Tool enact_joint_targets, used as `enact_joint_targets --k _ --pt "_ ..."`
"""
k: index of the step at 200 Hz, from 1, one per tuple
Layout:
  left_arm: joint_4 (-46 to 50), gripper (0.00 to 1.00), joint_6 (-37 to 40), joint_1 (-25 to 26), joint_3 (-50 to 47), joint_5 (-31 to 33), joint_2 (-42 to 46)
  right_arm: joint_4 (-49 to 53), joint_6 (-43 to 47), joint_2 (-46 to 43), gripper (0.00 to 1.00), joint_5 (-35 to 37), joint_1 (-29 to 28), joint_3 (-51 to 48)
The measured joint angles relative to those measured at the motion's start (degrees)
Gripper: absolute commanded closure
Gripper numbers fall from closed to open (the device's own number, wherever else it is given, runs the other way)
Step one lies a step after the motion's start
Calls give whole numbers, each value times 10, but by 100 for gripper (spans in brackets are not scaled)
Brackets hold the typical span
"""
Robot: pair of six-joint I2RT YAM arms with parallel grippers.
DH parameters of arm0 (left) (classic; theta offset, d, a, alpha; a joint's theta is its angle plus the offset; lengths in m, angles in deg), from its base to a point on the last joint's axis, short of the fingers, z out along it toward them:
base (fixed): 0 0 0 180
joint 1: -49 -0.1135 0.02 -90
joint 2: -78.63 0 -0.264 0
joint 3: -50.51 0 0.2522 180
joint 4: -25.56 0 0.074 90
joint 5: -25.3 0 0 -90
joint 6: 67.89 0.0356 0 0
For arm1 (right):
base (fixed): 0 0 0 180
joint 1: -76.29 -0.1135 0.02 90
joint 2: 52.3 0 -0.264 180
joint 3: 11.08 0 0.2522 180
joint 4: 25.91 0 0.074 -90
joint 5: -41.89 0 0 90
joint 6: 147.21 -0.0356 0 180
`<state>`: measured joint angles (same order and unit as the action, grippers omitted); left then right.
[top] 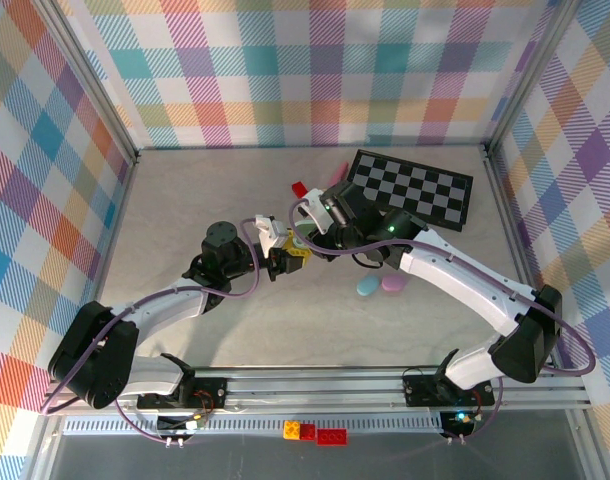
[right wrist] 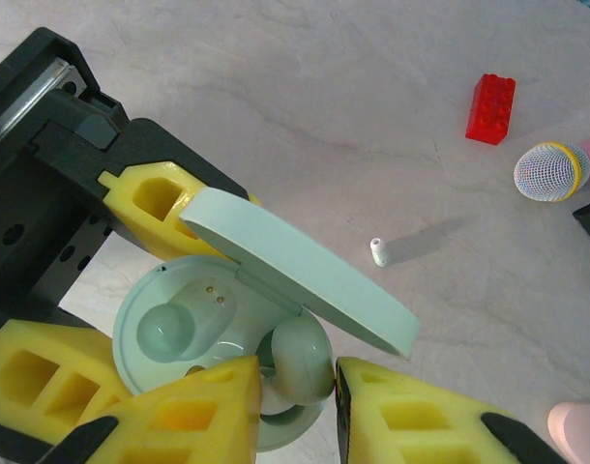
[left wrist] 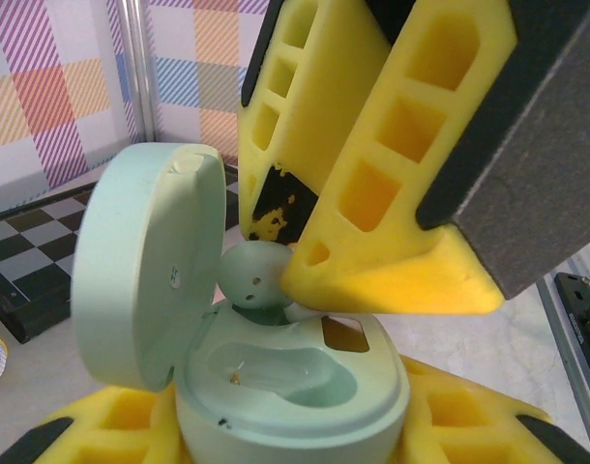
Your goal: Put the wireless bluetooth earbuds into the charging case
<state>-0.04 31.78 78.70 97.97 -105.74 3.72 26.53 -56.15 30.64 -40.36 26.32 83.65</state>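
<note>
The mint charging case is upright with its lid swung open. My left gripper is shut on its body from both sides. One whitish-mint earbud rests in the case's far slot, beside the hinge. My right gripper straddles this earbud: one yellow finger touches it, and a thin gap shows at the other. The other slot holds nothing. From above, both grippers meet at the case mid-table, the left gripper below it and the right gripper on top.
A chessboard lies at the back right. A blue oval case and a pink one lie right of the grippers. Beyond the case are a red brick, a toy microphone and a tiny white piece.
</note>
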Motion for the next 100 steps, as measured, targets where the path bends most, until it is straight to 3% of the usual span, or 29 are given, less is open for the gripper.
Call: enact_joint_targets --k 100 --pt "-3 65 -7 0 4 0 2 28 8 0 81 13 -3 17"
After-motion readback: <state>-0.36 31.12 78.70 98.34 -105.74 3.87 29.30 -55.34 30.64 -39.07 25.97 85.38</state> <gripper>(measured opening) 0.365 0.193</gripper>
